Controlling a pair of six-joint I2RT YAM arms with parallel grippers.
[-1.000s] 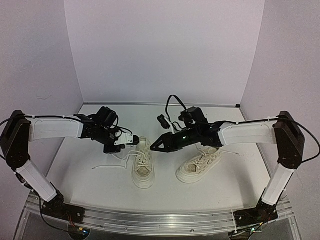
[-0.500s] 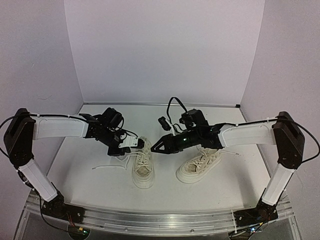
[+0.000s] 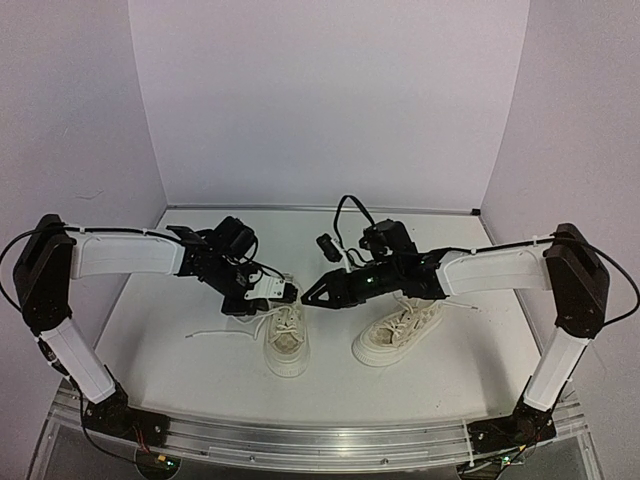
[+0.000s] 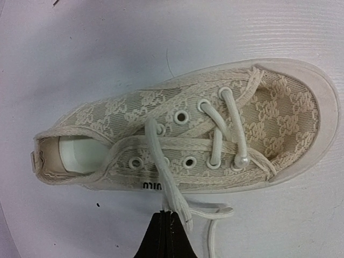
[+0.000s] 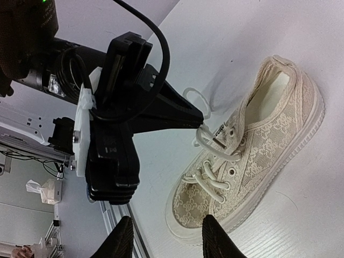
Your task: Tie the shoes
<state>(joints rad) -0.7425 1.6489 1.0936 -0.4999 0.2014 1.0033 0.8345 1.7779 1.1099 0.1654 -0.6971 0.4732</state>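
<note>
Two cream lace-patterned shoes stand on the white table. Over the left shoe (image 3: 285, 340) (image 4: 252, 115) (image 5: 269, 145), my left gripper (image 3: 291, 293) (image 4: 167, 214) (image 5: 200, 115) is shut on one white lace (image 4: 161, 172) that runs from the eyelets over the shoe's side to the fingertips. The other lace end (image 3: 215, 332) trails left on the table. My right gripper (image 3: 306, 297) (image 5: 167, 236) hovers open just right of the left gripper, above that shoe's toe, holding nothing. The right shoe (image 3: 400, 330) lies partly under my right arm, its laces loose.
White walls close the table (image 3: 180, 330) at the back and sides. An aluminium rail (image 3: 320, 440) with both arm bases runs along the near edge. The two grippers are nearly tip to tip.
My left gripper has moved right and a little down with the lace, closing in on the right gripper. The right gripper stayed in place. The shoes have not moved.
</note>
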